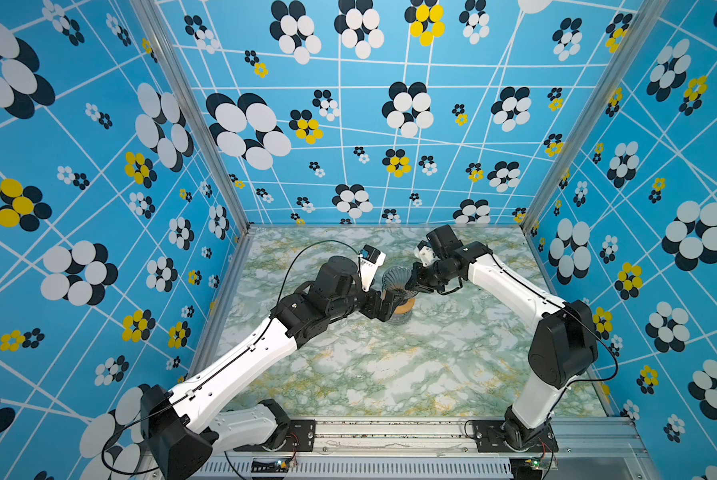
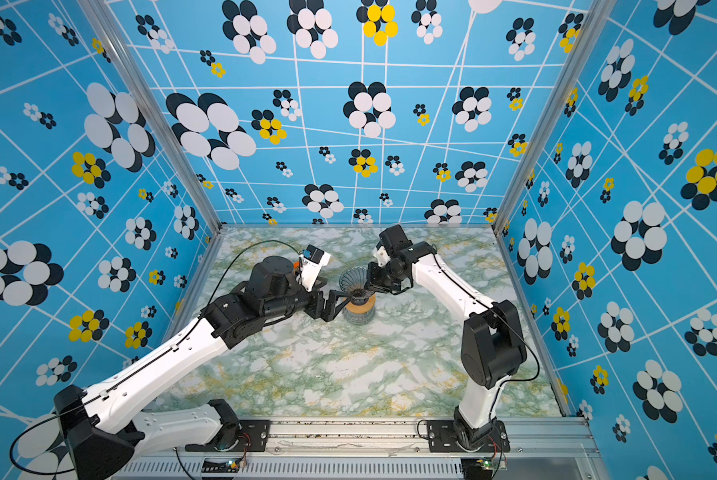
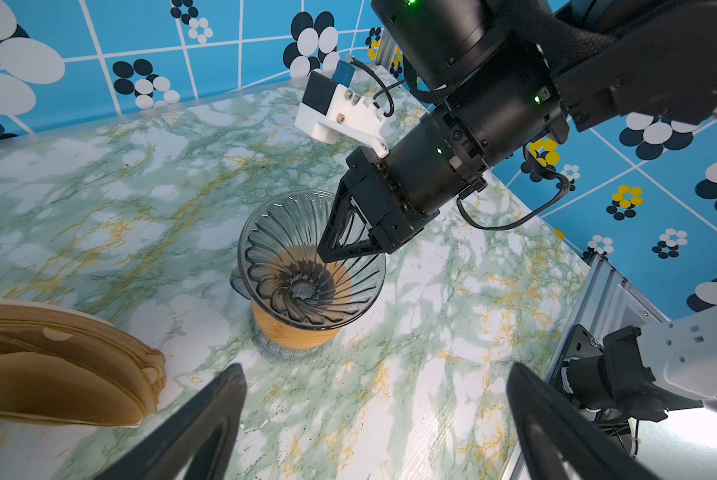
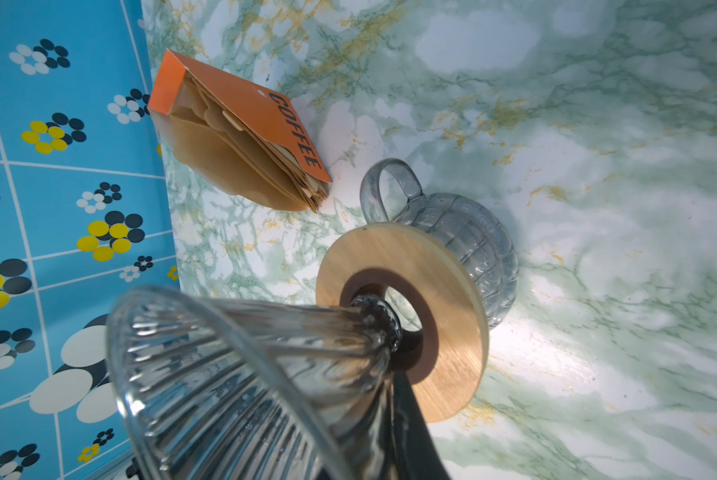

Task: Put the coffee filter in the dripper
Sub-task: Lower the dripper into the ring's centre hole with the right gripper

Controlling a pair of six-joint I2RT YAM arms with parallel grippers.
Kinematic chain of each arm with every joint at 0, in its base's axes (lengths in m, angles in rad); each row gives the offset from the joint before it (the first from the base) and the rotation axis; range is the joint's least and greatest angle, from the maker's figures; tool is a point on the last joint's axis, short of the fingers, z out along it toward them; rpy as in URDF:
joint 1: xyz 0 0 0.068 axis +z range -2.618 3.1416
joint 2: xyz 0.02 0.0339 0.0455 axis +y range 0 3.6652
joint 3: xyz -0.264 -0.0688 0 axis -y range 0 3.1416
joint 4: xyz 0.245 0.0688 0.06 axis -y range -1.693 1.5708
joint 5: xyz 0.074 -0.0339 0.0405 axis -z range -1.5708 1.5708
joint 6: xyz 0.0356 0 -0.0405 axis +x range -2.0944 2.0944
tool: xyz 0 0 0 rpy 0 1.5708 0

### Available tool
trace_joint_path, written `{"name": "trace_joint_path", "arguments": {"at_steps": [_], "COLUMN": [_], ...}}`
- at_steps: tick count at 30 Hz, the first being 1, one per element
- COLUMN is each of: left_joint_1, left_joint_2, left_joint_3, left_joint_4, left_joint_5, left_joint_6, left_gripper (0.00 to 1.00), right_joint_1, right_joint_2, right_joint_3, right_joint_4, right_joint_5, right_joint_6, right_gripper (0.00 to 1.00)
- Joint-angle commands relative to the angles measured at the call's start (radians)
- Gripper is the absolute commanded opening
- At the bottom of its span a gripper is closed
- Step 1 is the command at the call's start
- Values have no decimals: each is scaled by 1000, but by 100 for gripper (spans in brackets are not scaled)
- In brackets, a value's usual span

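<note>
The dripper [image 3: 306,274], a clear ribbed glass funnel, leans tilted with its narrow end at the dark hole of the wooden ring [image 4: 444,332]. My right gripper [image 3: 326,254] is shut on the dripper's wall, one dark finger [image 4: 415,432] outside the glass. It shows in both top views [image 1: 396,276] [image 2: 353,278]. My left gripper [image 3: 375,370] stands open just short of the jug [image 4: 469,237], nothing between its fingers. No single coffee filter is in view; only tan papers stacked in the orange packet [image 4: 248,112].
The ring rests on the glass jug, whose handle [image 4: 383,187] points toward the packet. The packet lies to the left of the jug, behind my left arm in both top views. The aluminium rail [image 1: 390,432] runs along the table's front edge.
</note>
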Motion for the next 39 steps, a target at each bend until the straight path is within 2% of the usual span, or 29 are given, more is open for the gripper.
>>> {"name": "trace_joint_path", "arguments": {"at_steps": [1, 27, 39], "left_joint_1": [7, 8, 8], "left_joint_2": [8, -9, -3], "left_joint_3": [-6, -6, -3], "left_joint_4": [19, 17, 12], "left_joint_5": [11, -2, -3], "left_joint_6": [8, 8, 7], "left_gripper": [99, 99, 99], "right_joint_1": [7, 9, 14], "right_joint_2": [17, 56, 38], "right_joint_3": [-8, 0, 15], "right_joint_4": [-24, -38, -48], "right_joint_5": [-8, -1, 64], "right_joint_6": [-16, -26, -33], "right_gripper": [13, 13, 13]}}
